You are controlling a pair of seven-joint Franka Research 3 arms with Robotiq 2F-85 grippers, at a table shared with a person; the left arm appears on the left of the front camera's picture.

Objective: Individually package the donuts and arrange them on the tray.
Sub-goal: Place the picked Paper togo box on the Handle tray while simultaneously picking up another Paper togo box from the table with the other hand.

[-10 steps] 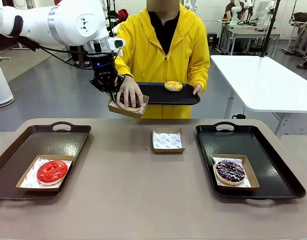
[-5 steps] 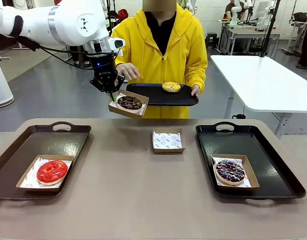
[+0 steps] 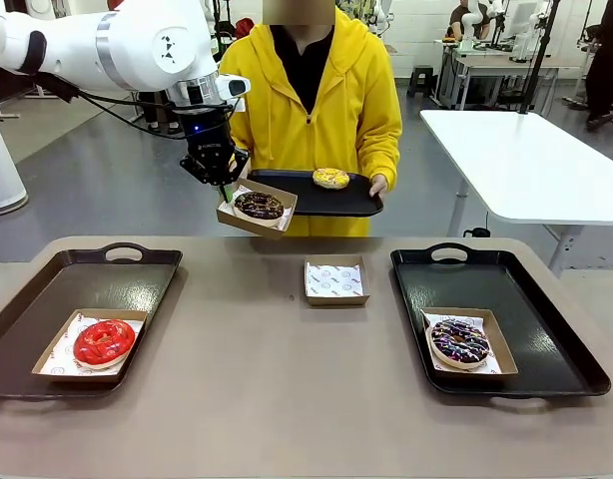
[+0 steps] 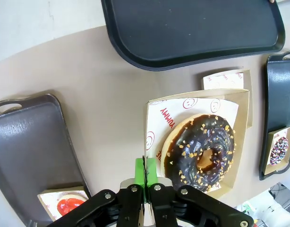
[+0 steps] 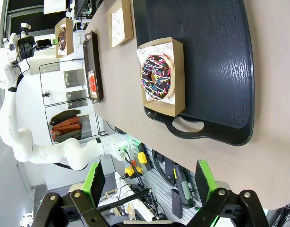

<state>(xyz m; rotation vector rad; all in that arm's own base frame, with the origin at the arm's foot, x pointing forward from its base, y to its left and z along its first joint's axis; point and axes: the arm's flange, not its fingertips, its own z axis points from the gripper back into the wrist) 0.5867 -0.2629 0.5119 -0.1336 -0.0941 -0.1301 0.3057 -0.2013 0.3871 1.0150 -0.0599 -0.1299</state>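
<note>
The left end effector (image 3: 224, 184) is pinching, jaws fully closed, the rim of a box (image 3: 250, 224) carrying the chocolate donut (image 3: 259, 206), in the air over the surface's (image 3: 287, 399) far edge. The right end effector (image 5: 150, 182) is hanging wide open, gripping nothing. A person is holding a tray (image 3: 356, 202) bearing the yellow donut (image 3: 330, 178). The red donut (image 3: 104, 341) is sitting boxed on the left tray (image 3: 127, 284), the sprinkled donut (image 3: 459, 341) on the right tray (image 3: 531, 299).

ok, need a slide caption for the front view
Left gripper pinches the edge of a box carrying a chocolate donut, beside a person holding a tray with a yellow donut.
</note>
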